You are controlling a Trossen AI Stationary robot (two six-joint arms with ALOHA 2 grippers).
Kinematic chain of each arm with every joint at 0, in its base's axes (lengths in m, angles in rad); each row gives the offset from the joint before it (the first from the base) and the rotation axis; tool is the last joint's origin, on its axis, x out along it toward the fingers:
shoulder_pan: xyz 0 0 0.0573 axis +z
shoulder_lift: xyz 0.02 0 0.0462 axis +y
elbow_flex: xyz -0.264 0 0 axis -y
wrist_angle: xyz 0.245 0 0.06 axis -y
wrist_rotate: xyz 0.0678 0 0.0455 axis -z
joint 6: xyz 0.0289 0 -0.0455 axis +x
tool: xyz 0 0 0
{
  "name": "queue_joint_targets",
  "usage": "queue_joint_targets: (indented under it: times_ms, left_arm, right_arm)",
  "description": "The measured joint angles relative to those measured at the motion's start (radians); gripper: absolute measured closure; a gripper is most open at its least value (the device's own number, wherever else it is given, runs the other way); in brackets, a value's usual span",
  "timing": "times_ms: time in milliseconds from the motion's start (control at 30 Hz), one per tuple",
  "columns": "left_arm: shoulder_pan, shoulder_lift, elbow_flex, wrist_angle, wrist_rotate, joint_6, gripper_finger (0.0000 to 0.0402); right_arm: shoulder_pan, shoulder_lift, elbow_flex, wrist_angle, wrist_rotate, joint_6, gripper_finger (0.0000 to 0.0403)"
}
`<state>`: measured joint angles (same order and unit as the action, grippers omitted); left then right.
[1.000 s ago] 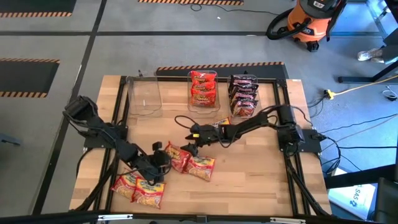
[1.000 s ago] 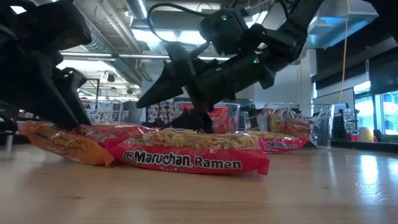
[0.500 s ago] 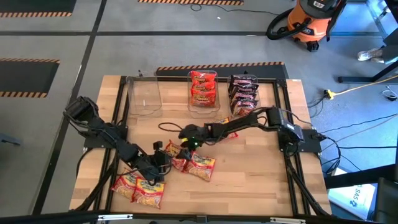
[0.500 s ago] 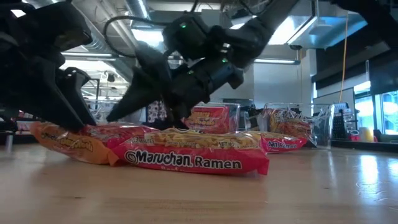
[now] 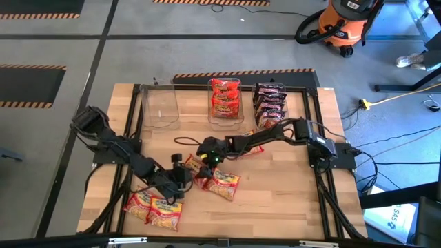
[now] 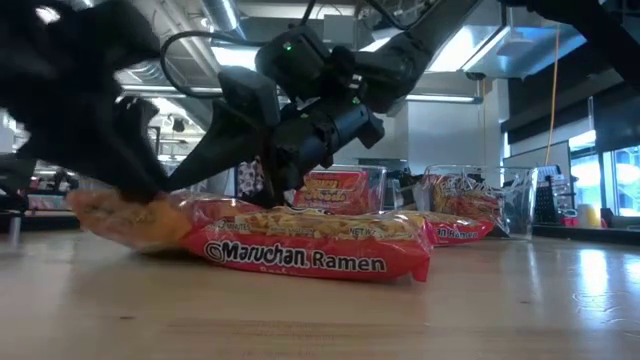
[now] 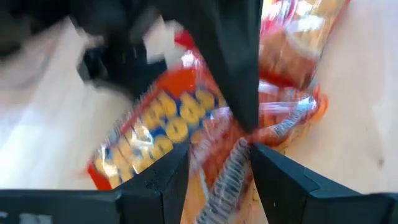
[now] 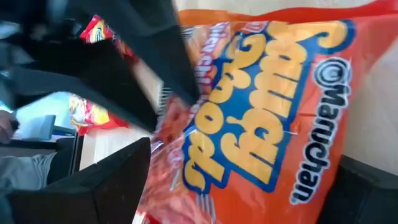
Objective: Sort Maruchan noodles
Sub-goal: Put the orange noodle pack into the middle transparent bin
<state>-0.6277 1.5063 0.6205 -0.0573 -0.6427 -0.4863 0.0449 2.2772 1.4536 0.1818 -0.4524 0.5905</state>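
Note:
An orange Maruchan packet [image 8: 273, 118] lies near the table's middle, also visible as the orange packet [image 5: 191, 164]. My left gripper [image 7: 217, 155] is part open around one end of it, coming in from the table's left; in the high view the left gripper [image 5: 182, 173] sits just beside the packet. My right gripper [image 5: 200, 156] reaches in from the right and stands open, one finger [image 8: 118, 174] on each side of the same packet. Red packets [image 5: 222, 183] lie beside it on the wood. Two more packets [image 5: 153, 207] lie near the front left. My left gripper pinches the orange packet's crimped end [image 7: 225, 167] between its two fingers, slanting down from the table's left. That end is raised a little off the wood [image 6: 130, 215]. The rest of the packet runs away from the fingers toward the red packets. My right gripper's open fingers stand astride the orange packet; whether they touch it I cannot tell.
At the far edge stand three clear bins: an empty one [image 5: 160, 107], one with red packets [image 5: 225, 100] and one with dark packets [image 5: 269, 105]. A red Maruchan Ramen packet [image 6: 310, 255] lies close to the near edge. Bare wood lies at the right front.
My right gripper has moved toward the table's left and tipped down over the orange packet, staying open. My left gripper has rolled a little and raised the packet's held end, still part open around it.

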Motion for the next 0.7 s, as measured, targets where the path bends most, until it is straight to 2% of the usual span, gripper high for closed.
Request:
queue_joint_targets:
  times_ms: [67,167,400,500,700]
  left_arm:
    - [0.000,-0.021,0.031,-0.022,-0.004,0.000,0.0237]
    - [-0.007,-0.059,0.074,-0.114,0.071,-0.041,0.0237]
    - [-0.053,-0.069,0.079,-0.188,0.237,-0.303,0.0237]
    - [-0.073,-0.027,0.050,-0.172,0.189,-0.347,0.0237]
    - [-0.056,0.066,0.045,-0.141,0.182,-0.341,0.0237]
  right_arm:
    - [0.001,0.000,0.000,0.000,0.010,-0.011,0.0047]
    - [0.001,0.000,0.000,-0.001,0.014,-0.014,0.0047]
    - [0.001,0.000,0.000,0.000,0.028,-0.020,0.0047]
    - [0.001,0.000,0.000,0.000,0.032,-0.018,0.0047]
    - [0.001,0.000,0.000,-0.001,0.032,0.009,0.0047]
